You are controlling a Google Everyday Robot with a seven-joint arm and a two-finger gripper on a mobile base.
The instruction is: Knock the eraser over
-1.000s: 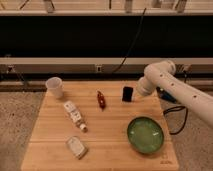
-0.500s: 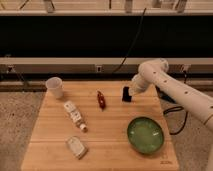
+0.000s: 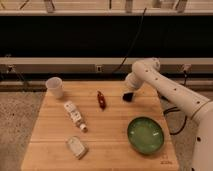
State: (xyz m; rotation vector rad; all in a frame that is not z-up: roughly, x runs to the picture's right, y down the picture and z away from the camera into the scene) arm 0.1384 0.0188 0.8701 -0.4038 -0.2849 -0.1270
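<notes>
Gripper (image 3: 129, 93) sits right of frame centre, directly over the eraser (image 3: 127, 97); contact: cannot tell; finger state: cannot tell. Eraser: small dark block at the far right part of the wooden table (image 3: 50, 135), its long axis unreadable under the tool. Judged: contact uncertain, but a sideways push should topple it. Red object (image 3: 101, 100) lies near on the left; green bowl (image 3: 145, 135) below, apart. White cup (image 3: 55, 87) well clear.

Matt black eraser (image 3: 128, 97) under the gripper (image 3: 129, 93) of a smooth white plastic arm, on a wood-plank table (image 3: 110, 135) beside a glossy green bowl (image 3: 145, 135)
</notes>
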